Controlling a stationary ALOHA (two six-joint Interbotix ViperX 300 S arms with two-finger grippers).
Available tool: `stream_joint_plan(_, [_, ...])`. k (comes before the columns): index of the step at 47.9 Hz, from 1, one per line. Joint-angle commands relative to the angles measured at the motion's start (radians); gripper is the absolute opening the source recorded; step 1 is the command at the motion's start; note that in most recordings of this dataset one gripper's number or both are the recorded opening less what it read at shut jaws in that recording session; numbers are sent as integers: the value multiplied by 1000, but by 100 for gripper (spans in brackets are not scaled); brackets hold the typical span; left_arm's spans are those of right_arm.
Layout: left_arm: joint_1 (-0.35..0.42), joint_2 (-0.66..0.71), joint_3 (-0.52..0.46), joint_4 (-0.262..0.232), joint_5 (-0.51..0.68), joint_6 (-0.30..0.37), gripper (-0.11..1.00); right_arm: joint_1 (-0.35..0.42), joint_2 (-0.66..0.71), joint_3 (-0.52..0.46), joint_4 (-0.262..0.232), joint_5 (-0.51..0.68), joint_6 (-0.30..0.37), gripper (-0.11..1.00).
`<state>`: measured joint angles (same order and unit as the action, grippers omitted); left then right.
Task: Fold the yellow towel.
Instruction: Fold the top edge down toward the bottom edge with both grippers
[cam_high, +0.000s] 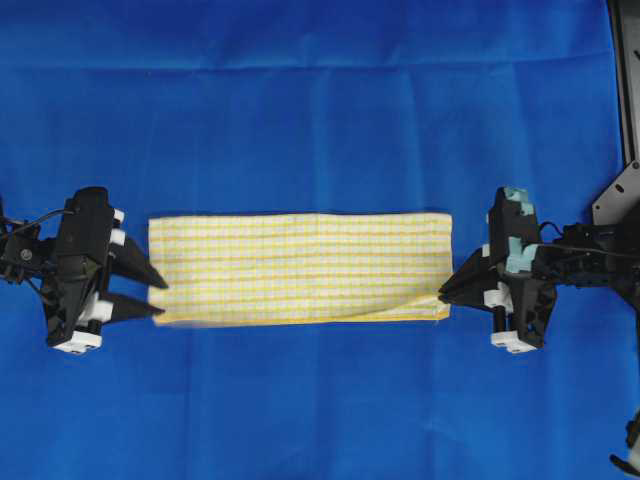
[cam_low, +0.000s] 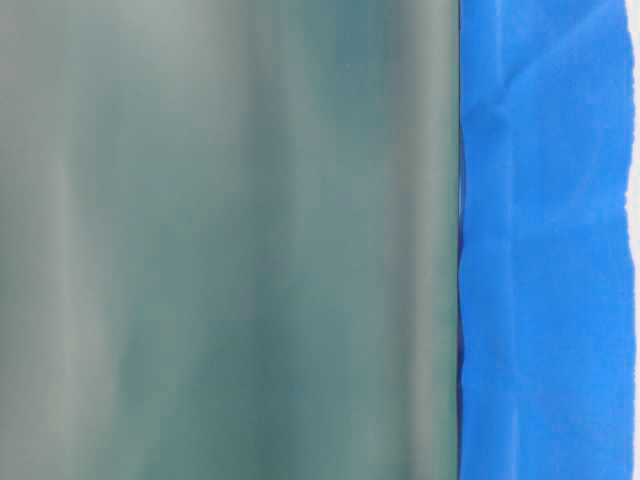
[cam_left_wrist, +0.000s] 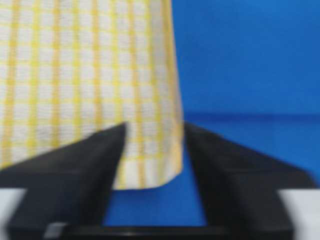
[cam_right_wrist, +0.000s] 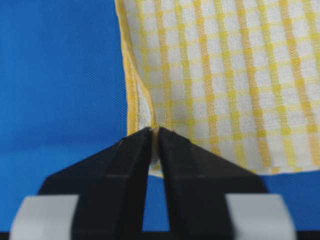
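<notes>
The yellow towel (cam_high: 300, 265) lies on the blue cloth as a long flat strip running left to right, with its near right corner slightly lifted and creased. My left gripper (cam_high: 162, 298) is open at the towel's near left corner. In the left wrist view the corner of the towel (cam_left_wrist: 150, 150) lies between the two spread fingers of the left gripper (cam_left_wrist: 155, 127), unclamped. My right gripper (cam_high: 442, 293) is shut on the towel's near right corner. In the right wrist view the right gripper (cam_right_wrist: 155, 131) pinches the hemmed edge of the towel (cam_right_wrist: 225, 75).
The large plain blue cloth (cam_high: 320, 100) covers the whole table. A black frame part (cam_high: 625, 120) stands at the far right edge. The table-level view is mostly blocked by a blurred grey-green surface (cam_low: 220, 240), with blue cloth (cam_low: 550, 240) at its right.
</notes>
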<state>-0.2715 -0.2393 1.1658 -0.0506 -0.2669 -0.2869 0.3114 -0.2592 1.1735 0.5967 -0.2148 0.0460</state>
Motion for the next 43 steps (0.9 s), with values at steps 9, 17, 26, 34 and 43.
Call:
stream_joint_plan(9, [15, -49, -23, -2, 35, 21, 71, -11, -29, -20, -11, -6, -26, 72])
stream_joint_plan(17, [118, -106, -25, 0, 94, 48, 63, -135, -98, 5, -12, -5, -75, 77])
stream_joint_plan(26, [267, -112, -28, 3, 140, 75, 63, -350, -130, 17, -12, 37, -163, 78])
stream_joint_plan(34, [324, -101, -28, 5, 153, 97, 63, -440, -87, -6, -12, 98, -210, 78])
stream_joint_plan(43, [322, -49, -29, 5, 147, 109, 63, -440, 0, -38, -12, 126, -213, 78])
